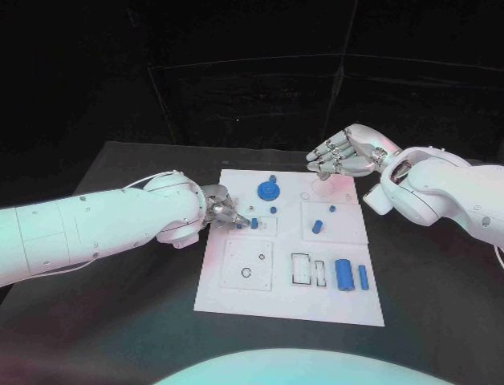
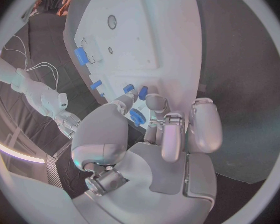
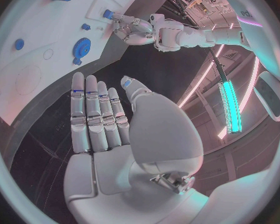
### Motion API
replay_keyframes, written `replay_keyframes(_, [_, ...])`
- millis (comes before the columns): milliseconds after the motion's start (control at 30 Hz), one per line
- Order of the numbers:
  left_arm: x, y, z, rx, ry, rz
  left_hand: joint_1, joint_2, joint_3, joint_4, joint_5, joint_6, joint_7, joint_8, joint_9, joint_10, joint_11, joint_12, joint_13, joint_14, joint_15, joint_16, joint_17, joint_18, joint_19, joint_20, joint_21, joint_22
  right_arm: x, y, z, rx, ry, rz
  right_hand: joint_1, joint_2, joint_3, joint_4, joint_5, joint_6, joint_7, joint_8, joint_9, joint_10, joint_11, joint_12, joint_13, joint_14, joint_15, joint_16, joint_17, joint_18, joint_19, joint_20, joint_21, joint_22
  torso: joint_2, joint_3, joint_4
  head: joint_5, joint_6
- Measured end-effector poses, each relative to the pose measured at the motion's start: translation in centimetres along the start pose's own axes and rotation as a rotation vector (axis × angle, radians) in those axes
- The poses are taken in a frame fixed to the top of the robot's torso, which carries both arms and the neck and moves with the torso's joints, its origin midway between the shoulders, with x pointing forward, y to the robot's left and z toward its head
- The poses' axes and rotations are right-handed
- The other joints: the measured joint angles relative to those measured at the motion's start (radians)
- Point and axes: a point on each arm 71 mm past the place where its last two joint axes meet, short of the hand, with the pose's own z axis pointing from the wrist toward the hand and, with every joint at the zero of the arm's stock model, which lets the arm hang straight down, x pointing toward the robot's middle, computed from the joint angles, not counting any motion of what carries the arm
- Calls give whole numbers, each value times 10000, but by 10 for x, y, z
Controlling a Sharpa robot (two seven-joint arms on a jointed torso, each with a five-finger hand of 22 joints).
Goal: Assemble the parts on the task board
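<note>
The white task board (image 1: 235, 298) lies in the middle of the black table. My left hand (image 1: 220, 207) reaches over its left edge. The thumb and a fingertip (image 2: 154, 100) come down at two small blue parts (image 1: 246, 224) (image 2: 143, 92); I cannot tell whether they pinch one. The blue gear (image 1: 270, 191) (image 3: 80, 49) stands just beyond them. My right hand (image 1: 345, 156) (image 3: 102, 119) hovers above the board's far right corner, fingers straight and side by side, thumb apart, holding nothing.
A blue peg (image 1: 317, 227) stands right of centre. A large blue cylinder (image 1: 343, 274) and a thin blue bar (image 1: 363, 277) lie near the front right, beside two empty rectangular slots (image 1: 302, 269). A round hole (image 1: 246, 273) is at the front left.
</note>
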Motion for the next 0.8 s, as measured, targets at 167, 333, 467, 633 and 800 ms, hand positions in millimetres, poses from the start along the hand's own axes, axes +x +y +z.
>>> replay_keyframes(167, [-10, 2, -6, 57, -229, -154, -22, -22, -296, 99, 0, -167, 73, -4, -61, -425, 88, -380, -638, 0, 0, -126, 0, 1, -149, -42, -245, -331, 0, 0, 0, 6, -5, -3, 0, 0, 0, 0, 0, 0, 0, 0, 0, 0, 0, 0, 0, 0, 0, 0, 0, 0, 0, 0, 0, 0, -1, 1, 2, -7, 5])
replay_keyframes(333, [-22, 0, -12, 230, -522, -407, 241, -78, -823, 354, 0, -952, 404, -323, -265, -1603, 382, -1350, -1908, 2, 184, -480, 0, 0, -630, 167, -1027, -1246, -1, -1, 0, 28, -26, -14, 0, 0, 0, 0, 0, 0, 0, 0, 0, 0, 0, 0, 0, 0, 0, 0, 0, 0, 0, 0, 0, -8, -1, 4, 2, -19, 6])
replay_keyframes(467, [-28, -2, -13, 458, -623, -656, 541, -153, -1297, 595, 0, -1564, 685, -498, -420, -2324, 659, -1623, -2108, -13, 417, -1167, 0, 334, -1348, 367, -2224, -2614, -1, -1, 1, 42, -37, -20, 0, 0, 0, 0, 0, 0, 0, 0, 0, 0, 0, 0, 0, 0, 0, 0, 1, -1, 0, 0, 0, -8, 2, 3, 2, -50, 12])
replay_keyframes(633, [-32, -7, -8, 847, -624, -1006, 1309, -217, -2092, 796, -12, -2799, 1261, -1250, -1028, -4172, 1254, -2525, -2683, -821, 916, -3401, -2562, 781, -2700, 809, -4743, -5283, -1, -1, 1, 48, -36, -22, 0, 0, 0, 0, 0, 0, 0, 0, 0, 0, 0, 0, 0, 0, 0, 0, -8, 0, 0, 0, 0, -8, 2, 5, 0, -43, 12])
replay_keyframes(800, [-36, -22, 4, 1749, -792, -1066, 3432, 119, -2132, 76, -50, -2793, 1434, -1824, -1726, -4933, 1467, -3139, -3351, -2237, 1157, -6057, -5656, 923, -3131, 1088, -5887, -6236, 0, -1, 2, 55, -30, -21, 41, 41, 0, 0, 0, 0, 0, 0, 0, 0, 0, 0, 0, 0, 0, 0, -8, 0, 17, -17, -38, -16, 5, 9, -1, -45, 46])
